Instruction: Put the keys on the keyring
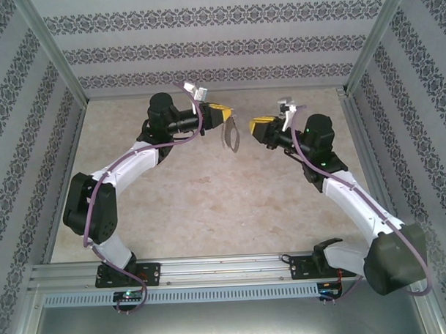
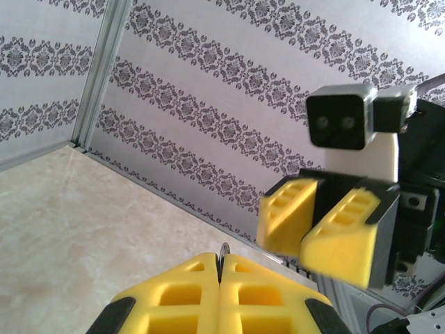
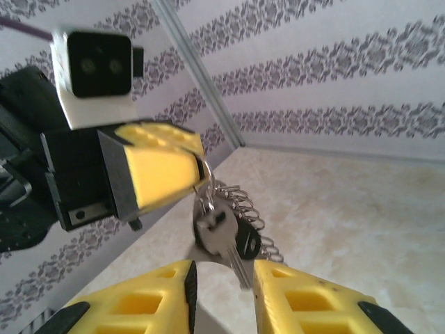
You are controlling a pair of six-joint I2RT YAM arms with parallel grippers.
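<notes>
Yellow pads (image 2: 181,292) of my left gripper (image 2: 220,270) were pressed flat together, pinching the top of the keyring (image 3: 206,186), of which only a thin metal sliver peeked out between them at the bottom centre of my left wrist view. From my right wrist camera the keys (image 3: 221,231), one silver and one with a dark head, hung off that ring near the middle of the frame, with a coiled chain just beside them. My right gripper (image 3: 224,270) sat at the bottom edge with its fingers a narrow way apart, the silver key's blade dangling into the gap; I could see nothing pinched there. In the overhead view the ring dangled at upper centre, above the pale table (image 1: 210,204) and between my two wrists. To do this step well, I judged I should hold the left grip steady so the ring would not swing, bring the right fingers up squarely on a key's head, and avoid snagging the coil. No brand, label or writing was readable on the keys, the grippers or the patterned walls.
</notes>
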